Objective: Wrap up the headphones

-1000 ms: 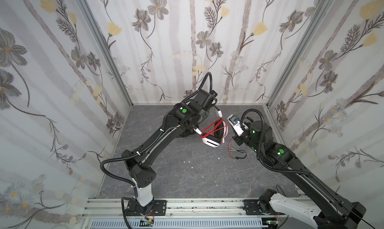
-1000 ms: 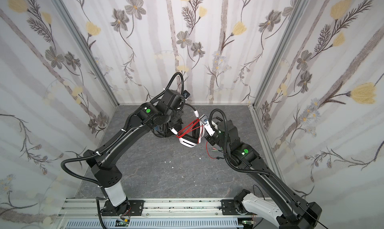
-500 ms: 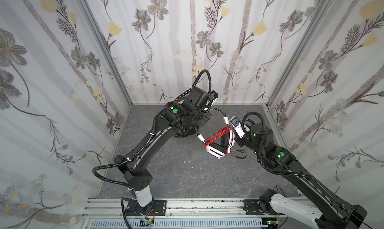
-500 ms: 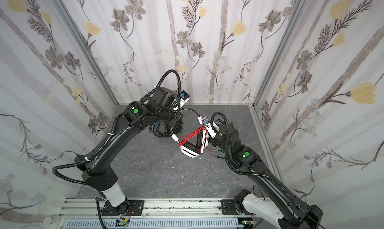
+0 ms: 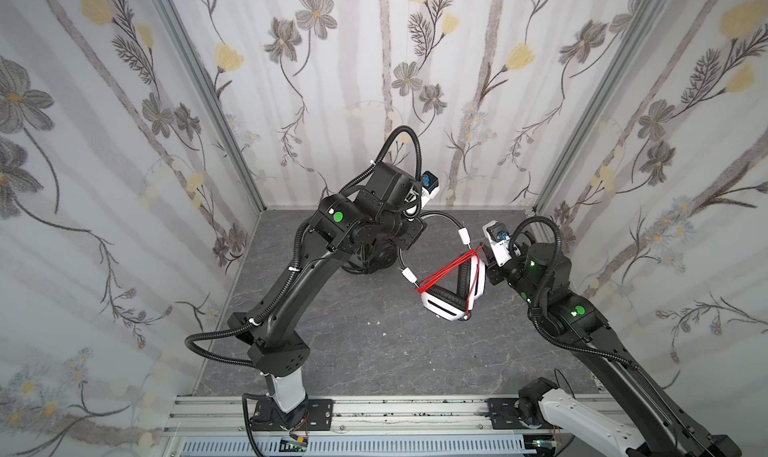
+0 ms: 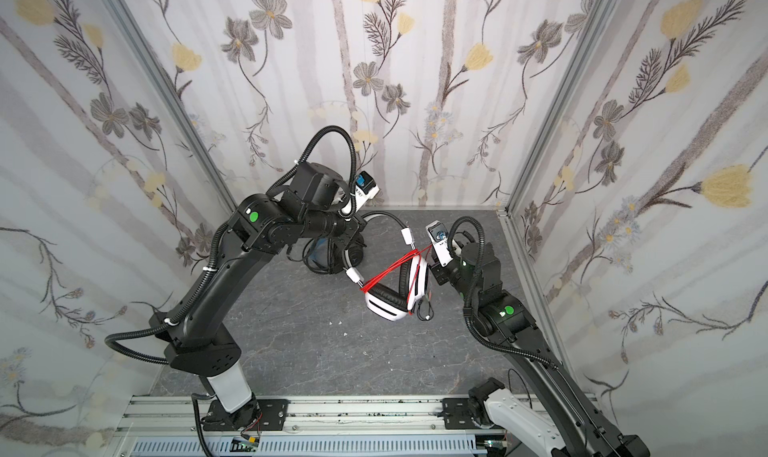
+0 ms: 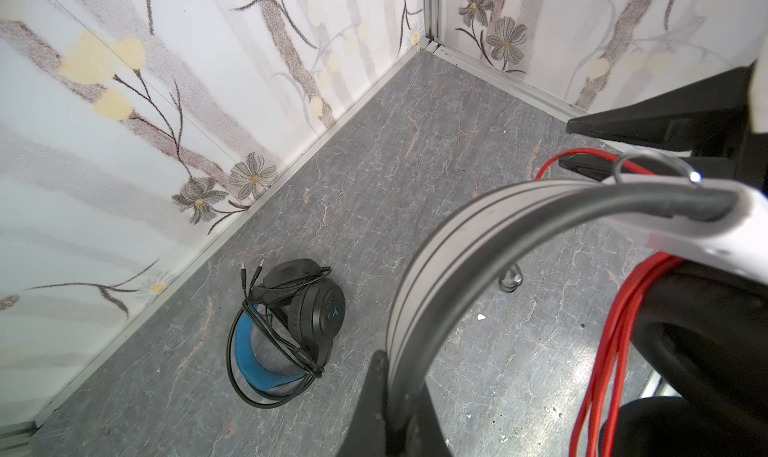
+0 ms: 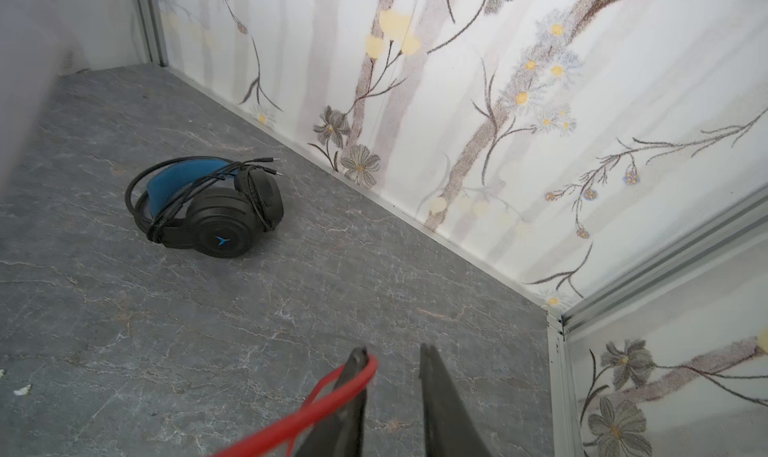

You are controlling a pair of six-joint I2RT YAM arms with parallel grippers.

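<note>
Moved: since a second ago, your left arm has swung the white pair (image 5: 451,297) up and across toward the right arm, and the right jaws have parted.
Left gripper (image 7: 395,376): clamped on the white pair's headband (image 7: 419,276), holding it clear of the floor (image 5: 374,351).
Right gripper (image 8: 392,351): jaws apart with nothing between them; the red cable (image 5: 446,270) loops over the outside of one finger.
Black pair (image 8: 208,210): lies on the floor near the back wall with its cable wound round it, so count it done.
White pair: several red turns already cross the cups and band, so it looks partly wrapped.
Left to do: a loose tail (image 6: 424,311) dangles beside the lower cup. You likely still need to wind it in, then set the pair down.
</note>
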